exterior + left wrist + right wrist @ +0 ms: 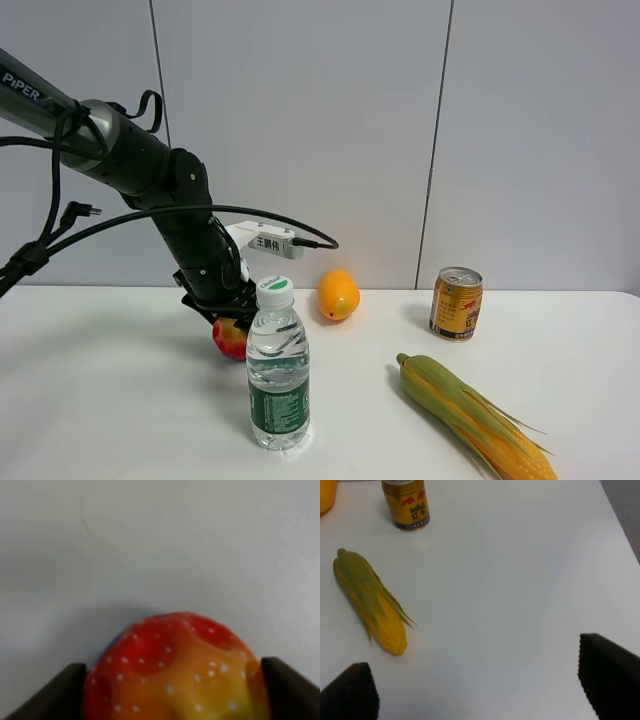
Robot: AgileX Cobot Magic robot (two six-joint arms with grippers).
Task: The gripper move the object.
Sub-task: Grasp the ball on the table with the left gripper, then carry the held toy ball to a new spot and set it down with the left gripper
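Front: water bottle (277, 370) upright, green label, green-and-white cap. Corn cob (475, 415) in its husk lies to the right of it. Right gripper (485, 690) hangs over bare table (520, 580), jaws wide apart, holding nothing. Just behind the bottle: apple (230, 338), red-yellow, pinched in the left gripper (170, 680), fingers (55, 695) pressed against both sides. Apple is at table level; can't tell if it touches. Further back: orange fruit (338, 294), gold drink can (457, 303) well right of it. Pale wall (300, 120) behind.
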